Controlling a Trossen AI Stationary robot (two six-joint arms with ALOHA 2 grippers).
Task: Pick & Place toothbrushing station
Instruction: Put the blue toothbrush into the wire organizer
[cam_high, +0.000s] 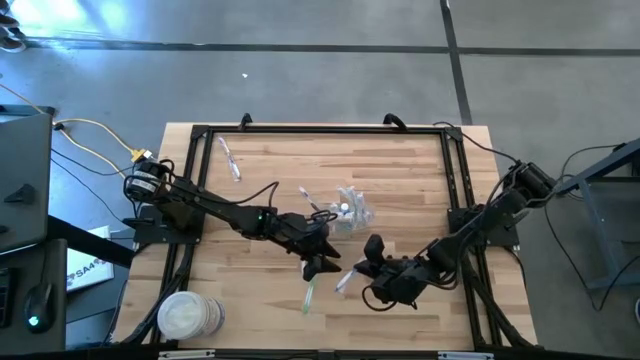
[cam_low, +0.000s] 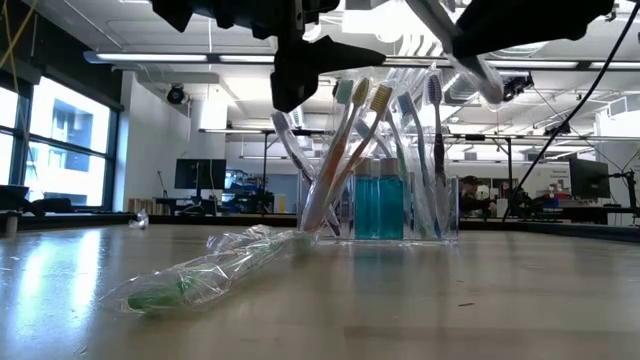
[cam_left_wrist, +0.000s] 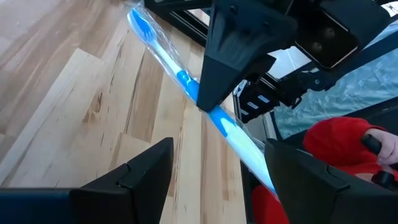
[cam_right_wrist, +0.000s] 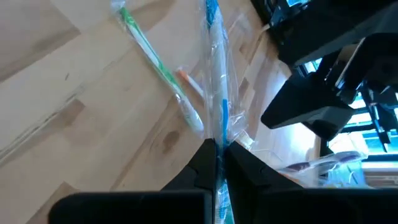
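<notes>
A blue toothbrush (cam_right_wrist: 214, 74) in a clear wrapper is in my right gripper (cam_right_wrist: 216, 152), which is shut on it above the table's near middle (cam_high: 358, 270). My left gripper (cam_left_wrist: 217, 174) stands open right beside it (cam_high: 322, 268), with the brush's handle end in front of its fingers. A green wrapped toothbrush (cam_right_wrist: 155, 65) lies flat on the wood below them (cam_high: 310, 295). The clear container (cam_low: 385, 205) stands upright at mid-table (cam_high: 350, 210), with several toothbrushes in it. My right gripper pinches the wrapped blue toothbrush about mid-handle (cam_left_wrist: 208, 112) between its two fingers, which slant down from the table's right. The brush runs on past the fingertips, its head end (cam_left_wrist: 140, 22) over the wood. It looks lifted and slanted. My left gripper: I cannot tell whether a finger (cam_left_wrist: 305, 174) touches the handle.
Another wrapped toothbrush (cam_high: 230, 160) lies at the far left of the table. A white round stack (cam_high: 190, 315) sits at the near left corner. A black frame (cam_high: 455, 170) borders the wooden top. Something red (cam_left_wrist: 342, 143) shows past the table's edge.
</notes>
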